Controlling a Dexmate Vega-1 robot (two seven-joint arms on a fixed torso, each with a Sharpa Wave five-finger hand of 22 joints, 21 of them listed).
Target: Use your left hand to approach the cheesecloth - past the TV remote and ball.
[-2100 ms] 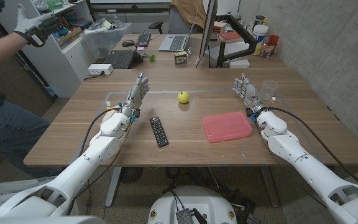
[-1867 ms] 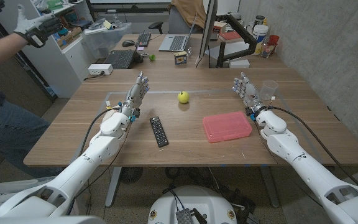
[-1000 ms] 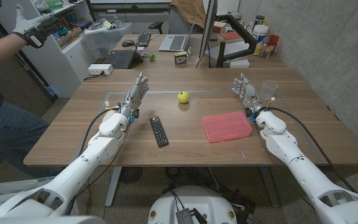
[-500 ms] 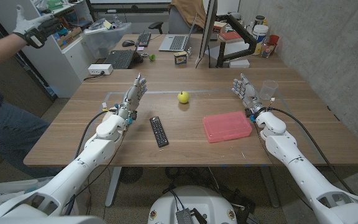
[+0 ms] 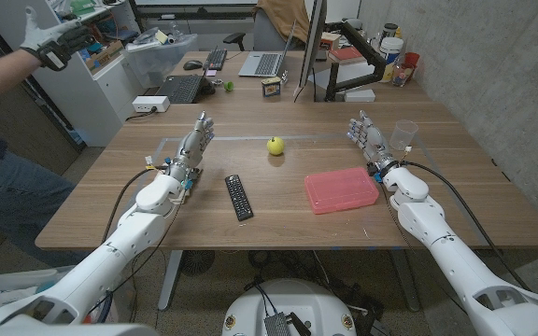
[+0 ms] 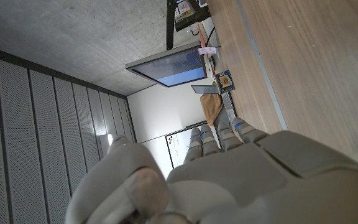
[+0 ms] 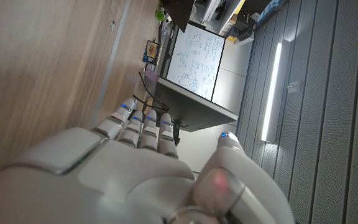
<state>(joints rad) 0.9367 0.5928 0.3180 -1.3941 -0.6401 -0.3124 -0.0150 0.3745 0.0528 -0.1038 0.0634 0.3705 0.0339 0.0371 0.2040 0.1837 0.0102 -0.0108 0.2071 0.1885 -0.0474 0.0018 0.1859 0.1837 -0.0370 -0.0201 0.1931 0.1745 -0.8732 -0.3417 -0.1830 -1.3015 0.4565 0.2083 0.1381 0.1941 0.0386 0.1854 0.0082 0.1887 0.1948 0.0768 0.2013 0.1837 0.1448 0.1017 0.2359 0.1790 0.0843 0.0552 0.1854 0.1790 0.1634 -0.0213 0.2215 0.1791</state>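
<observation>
Left hand [image 5: 191, 147] left of TV remote [image 5: 239, 197], fingers extended and apart, holding nothing. Ball [image 5: 275, 145] just beyond the remote, toward the tabletop [image 5: 278, 219] middle. Pink cheesecloth [image 5: 342, 189] right of the remote, lying flat. Right hand [image 5: 370, 140] beyond the cheesecloth's far right corner, fingers up and spread, empty, beside a clear cup [image 5: 403, 135]

My arms: glossy white shells, black cables along forearms. Left hand [image 5: 187, 149], right hand [image 5: 369, 139]: pale grey segmented fingers, blue marks near fingertips [image 6: 238, 125].
</observation>
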